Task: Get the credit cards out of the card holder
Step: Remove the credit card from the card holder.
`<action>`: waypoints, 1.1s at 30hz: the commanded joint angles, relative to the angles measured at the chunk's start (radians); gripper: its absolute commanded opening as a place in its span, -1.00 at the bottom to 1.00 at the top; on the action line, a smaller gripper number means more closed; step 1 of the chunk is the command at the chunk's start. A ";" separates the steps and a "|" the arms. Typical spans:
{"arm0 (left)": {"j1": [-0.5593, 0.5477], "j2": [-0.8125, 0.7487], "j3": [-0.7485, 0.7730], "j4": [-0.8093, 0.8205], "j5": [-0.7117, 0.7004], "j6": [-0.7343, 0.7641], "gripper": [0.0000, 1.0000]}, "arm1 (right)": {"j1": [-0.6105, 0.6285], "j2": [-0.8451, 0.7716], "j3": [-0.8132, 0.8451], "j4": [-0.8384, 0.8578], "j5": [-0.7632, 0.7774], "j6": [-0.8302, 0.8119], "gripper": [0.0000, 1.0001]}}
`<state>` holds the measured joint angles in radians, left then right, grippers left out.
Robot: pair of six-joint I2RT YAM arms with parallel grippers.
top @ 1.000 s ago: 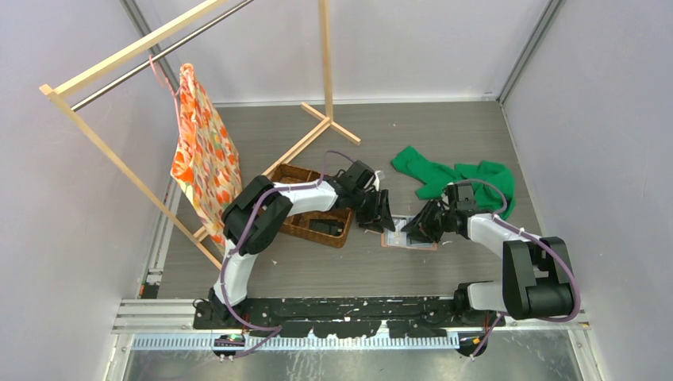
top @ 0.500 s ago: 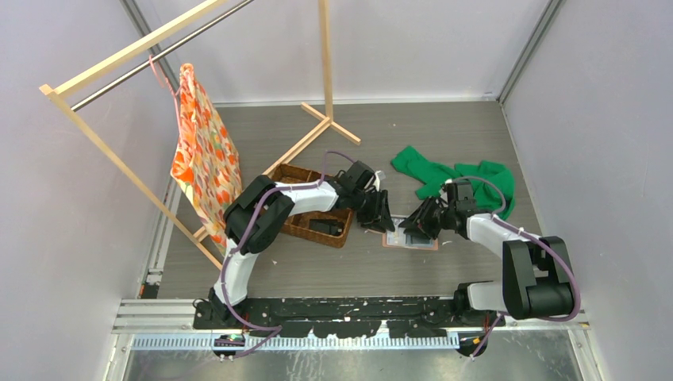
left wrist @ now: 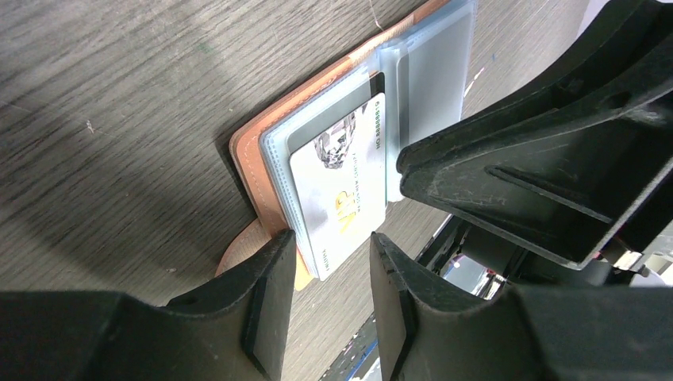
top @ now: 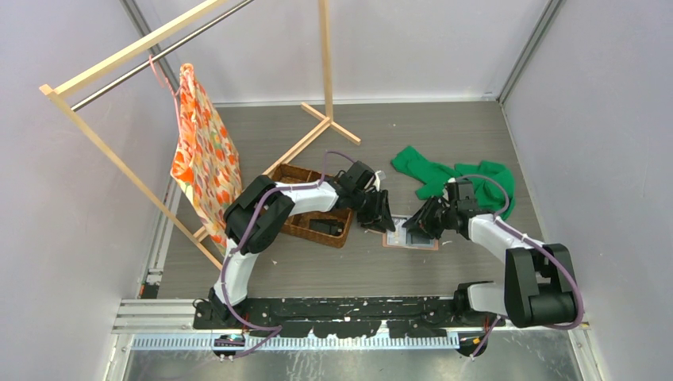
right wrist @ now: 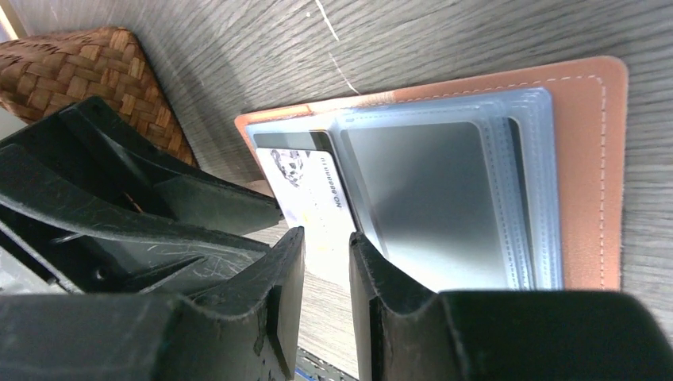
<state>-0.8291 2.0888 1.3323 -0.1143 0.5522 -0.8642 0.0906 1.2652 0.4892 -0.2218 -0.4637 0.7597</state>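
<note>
Card holder [top: 413, 243] lay open and flat near the worktop's middle, just right of the woven basket [right wrist: 87, 59]. Clear sleeves [right wrist: 432, 198] were fanned over its tan cover. A white card [left wrist: 341, 186] stuck partway out of one sleeve. Left claw [left wrist: 332, 242] had fingers narrowly apart, straddling the card's end; grip not discernible. Right claw [right wrist: 321, 242] stood slightly apart at the sleeve edge, holding nothing.
</note>
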 commanded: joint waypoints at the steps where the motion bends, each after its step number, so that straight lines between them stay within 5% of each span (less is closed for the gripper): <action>1: 0.005 -0.005 -0.010 0.008 0.006 0.005 -0.17 | 0.008 0.034 0.026 0.004 -0.002 -0.020 -0.35; 20: 0.005 0.005 -0.010 0.014 0.012 0.004 -0.22 | 0.041 0.065 0.027 0.059 -0.043 -0.001 -0.36; 33: 0.005 0.007 -0.005 0.035 0.028 -0.005 -0.53 | 0.063 0.088 0.019 0.092 -0.046 0.016 -0.36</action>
<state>-0.8268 2.0949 1.3289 -0.1143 0.5533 -0.8635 0.1425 1.3380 0.4900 -0.1642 -0.5014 0.7677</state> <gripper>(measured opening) 0.249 0.319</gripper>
